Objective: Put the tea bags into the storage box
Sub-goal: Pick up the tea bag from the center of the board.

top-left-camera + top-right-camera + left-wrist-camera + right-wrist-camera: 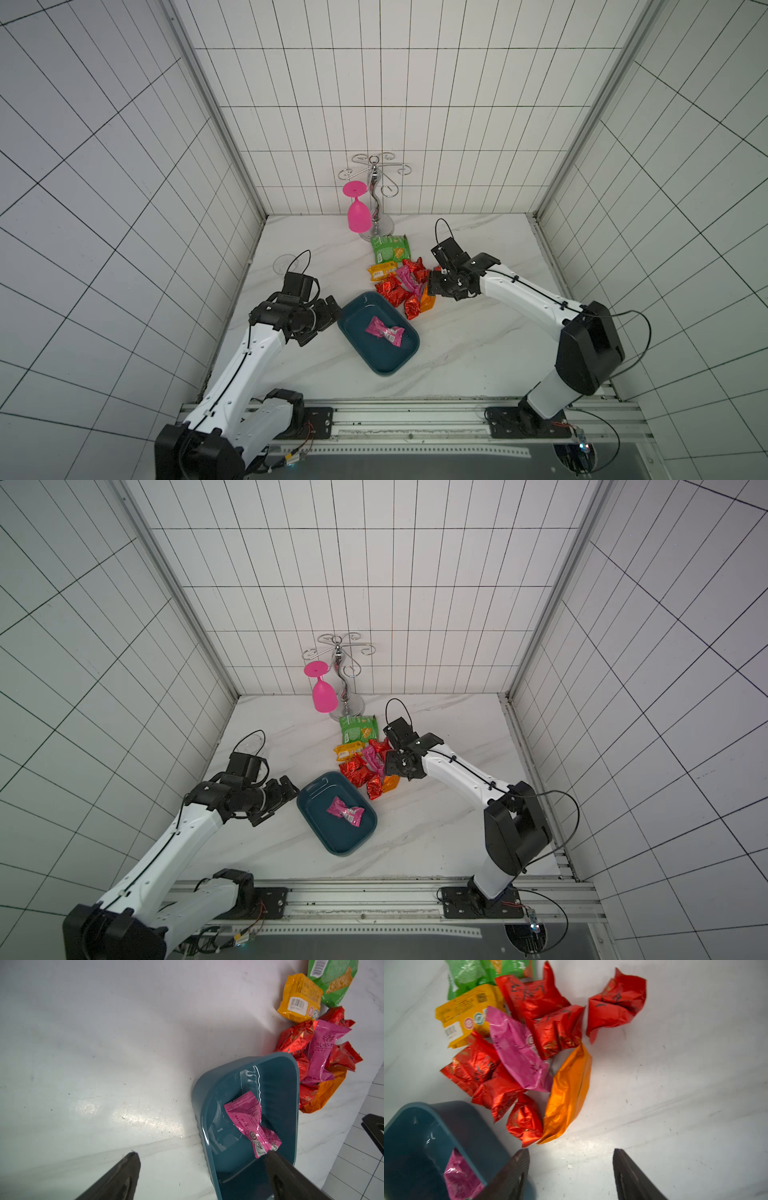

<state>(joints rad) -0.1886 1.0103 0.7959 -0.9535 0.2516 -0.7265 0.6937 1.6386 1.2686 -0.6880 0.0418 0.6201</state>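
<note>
Nearest the camera, the rail [415, 419] at the near edge of the table [478, 340] carries both arm bases.

Left arm [257, 349]: reaches forward and bends toward the centre. This places the left gripper [320, 322] just beside the left wall of the storage box [386, 359]. Its jaws stand wide apart with nothing between them. In the left wrist view, one finger extends over the box.

Right arm [528, 293]: rises from its base, then slopes forward and inward. The right gripper [571, 1151] hangs over the right-hand edge of the heap, jaws parted, holding nothing.

Storage box: rests flat on the table, long axis running diagonally from far-left to near-right.

Tea bags [399, 286]: heaped on the table just beyond the far end of the box, with a green packet [390, 248] at the heap's far side.

One pink sachet [385, 331] lies inside the box, its long axis running roughly along the box's length.
</note>
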